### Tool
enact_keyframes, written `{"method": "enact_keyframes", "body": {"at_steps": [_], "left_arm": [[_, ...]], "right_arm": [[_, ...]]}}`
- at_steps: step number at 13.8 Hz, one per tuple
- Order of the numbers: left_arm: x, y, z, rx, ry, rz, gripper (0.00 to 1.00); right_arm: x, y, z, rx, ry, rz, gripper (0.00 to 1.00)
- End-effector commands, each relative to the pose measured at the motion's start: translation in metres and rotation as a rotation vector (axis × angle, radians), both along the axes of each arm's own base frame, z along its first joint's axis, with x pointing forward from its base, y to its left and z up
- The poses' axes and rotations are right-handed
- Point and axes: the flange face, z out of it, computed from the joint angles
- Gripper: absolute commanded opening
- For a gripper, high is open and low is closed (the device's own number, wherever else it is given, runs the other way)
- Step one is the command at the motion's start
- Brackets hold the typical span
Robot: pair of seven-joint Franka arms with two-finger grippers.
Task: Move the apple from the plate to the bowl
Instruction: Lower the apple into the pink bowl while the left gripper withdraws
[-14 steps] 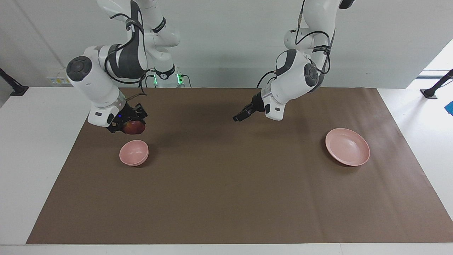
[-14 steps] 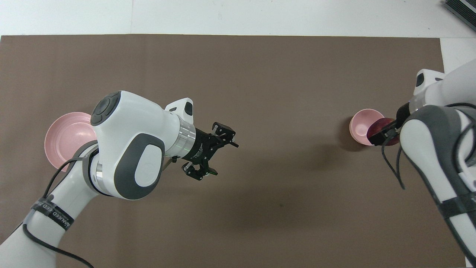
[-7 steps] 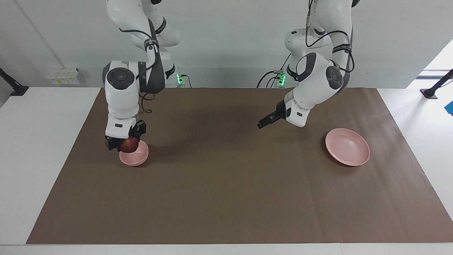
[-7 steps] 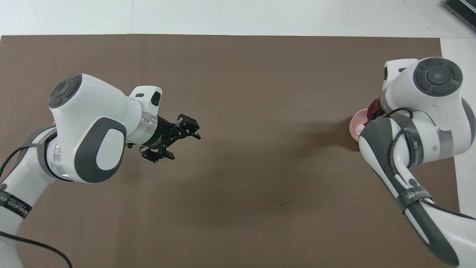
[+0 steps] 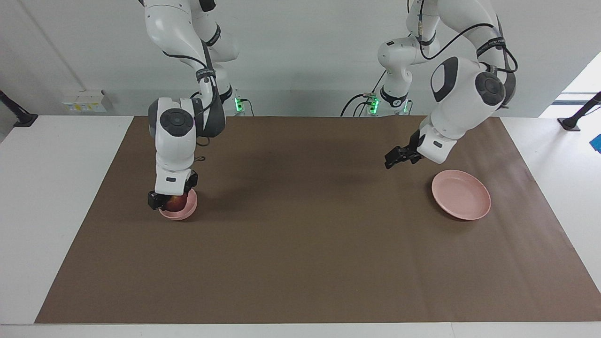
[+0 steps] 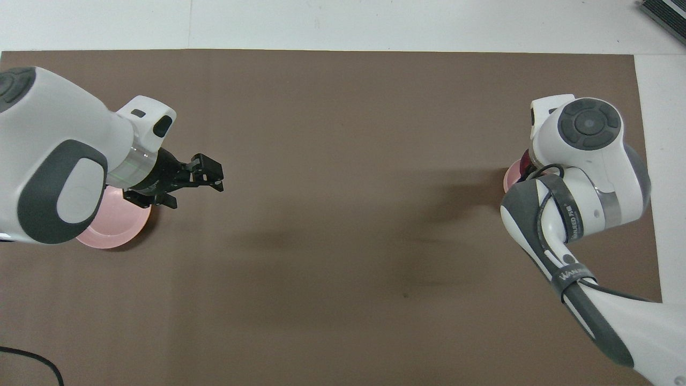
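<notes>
My right gripper (image 5: 172,202) is shut on the dark red apple (image 5: 176,203) and is lowering it toward the small pink bowl (image 5: 187,211) at the right arm's end of the table. In the overhead view the right arm covers most of this; only a red sliver of the apple (image 6: 525,159) and an edge of the bowl (image 6: 508,180) show. The flat pink plate (image 5: 461,195) lies empty at the left arm's end, partly under the left arm in the overhead view (image 6: 115,225). My left gripper (image 5: 393,159) is open and empty, raised over the mat just beside the plate.
A brown mat (image 5: 300,244) covers the table, with white table surface (image 5: 56,197) showing around it. Nothing else lies on the mat.
My right gripper has swung over the bowl and is lowering the apple toward it. My left arm has drawn back from the middle of the mat toward the plate, gripper still open.
</notes>
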Motion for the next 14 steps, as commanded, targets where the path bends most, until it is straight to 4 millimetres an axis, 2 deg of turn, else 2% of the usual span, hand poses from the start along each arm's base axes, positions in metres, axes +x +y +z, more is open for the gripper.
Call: {"method": "enact_keyframes", "body": {"at_steps": [1, 5, 6, 9, 10, 13, 14], "left_arm": [[0.004, 0.033, 0.019, 0.026, -0.046, -0.103, 1.0], [0.012, 0.081, 0.059, 0.023, -0.13, -0.201, 1.0], [0.013, 0.093, 0.072, 0.07, -0.141, -0.215, 1.0], [0.009, 0.106, 0.106, 0.154, -0.169, -0.313, 1.0], [0.0, 0.112, 0.119, 0.154, -0.165, -0.308, 1.0], [-0.038, 0.111, 0.166, 0.158, -0.179, -0.308, 1.0], [-0.041, 0.11, 0.169, 0.157, -0.181, -0.309, 1.0]], "right_arm": [[-0.007, -0.003, -0.016, -0.008, -0.004, 0.009, 0.0], [-0.012, -0.012, -0.03, 0.003, -0.006, -0.001, 0.0], [-0.014, -0.012, -0.034, 0.003, 0.003, -0.001, 0.0], [-0.015, -0.018, -0.038, 0.004, 0.009, -0.014, 0.0], [-0.015, -0.018, -0.039, 0.008, 0.003, -0.009, 0.0], [-0.016, -0.022, -0.048, 0.02, 0.005, -0.023, 0.0], [-0.016, -0.022, -0.048, 0.021, 0.001, -0.039, 0.01]]}}
